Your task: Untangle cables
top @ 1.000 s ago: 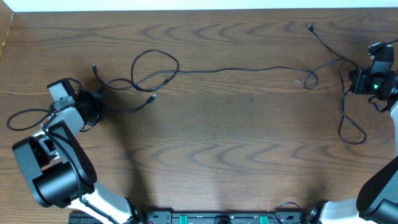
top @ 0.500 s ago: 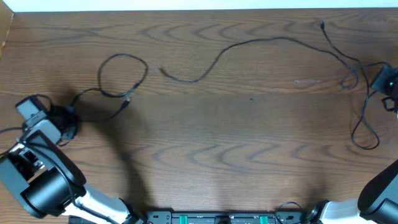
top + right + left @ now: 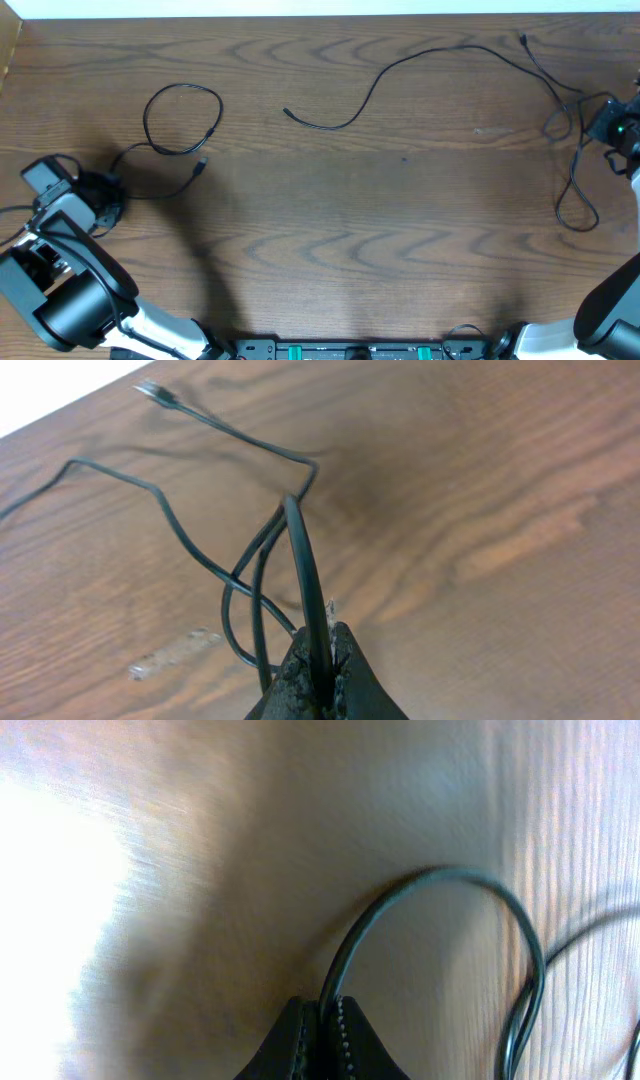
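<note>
On the left side of the wooden table (image 3: 330, 250), the left gripper (image 3: 108, 190) is pinching the left cable (image 3: 430, 872), a thin black cord. In the left wrist view the two fingertips (image 3: 300, 1040) are meeting on it with no gap, and the cord is rising from them and bending over to the right in an arch. Just right of this gripper the cable is making one round loop toward the far edge. Another strand is running to the right and then turning up, so its small plug (image 3: 203, 161) is pointing toward the far edge, just below the loop.

The right cable (image 3: 303, 560), also black, is lying well apart from the left one. Its long axis is going left to right across the far half of the table. Its free plug (image 3: 288, 113) is pointing left, and the cord is dipping, then climbing in a wide curve and going on to the right gripper (image 3: 606, 125) near the right edge. A second plug (image 3: 522, 40) is lying near the far edge. A slack loop is trailing toward the near side. The right gripper's jaws are closed on one strand, which is standing up between the fingertips (image 3: 345, 670), while other strands are curving beside it.
</note>
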Motion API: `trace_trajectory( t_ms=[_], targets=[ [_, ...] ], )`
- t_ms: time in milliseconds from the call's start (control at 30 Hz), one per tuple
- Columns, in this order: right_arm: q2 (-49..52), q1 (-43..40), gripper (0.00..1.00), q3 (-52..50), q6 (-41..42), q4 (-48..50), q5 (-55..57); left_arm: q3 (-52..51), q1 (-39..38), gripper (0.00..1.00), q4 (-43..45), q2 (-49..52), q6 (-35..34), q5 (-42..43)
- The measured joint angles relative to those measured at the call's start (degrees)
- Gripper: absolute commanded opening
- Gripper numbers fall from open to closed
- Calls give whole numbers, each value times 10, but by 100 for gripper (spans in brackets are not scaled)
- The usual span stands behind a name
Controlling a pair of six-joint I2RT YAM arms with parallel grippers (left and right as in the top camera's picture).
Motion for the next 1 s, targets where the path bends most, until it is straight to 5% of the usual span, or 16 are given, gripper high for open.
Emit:
trace_trajectory(
  t_ms=[267,500,1000],
  targets=[
    [0,11,1,-1,30,93,9,1,-86,8,-10,0,87,16],
    [0,10,1,-1,40,184,132,1,-177,7,-12,0,146,17],
    [0,-109,1,19,-118,251,342,6,-194,7,-42,-3,168,12]
  ],
)
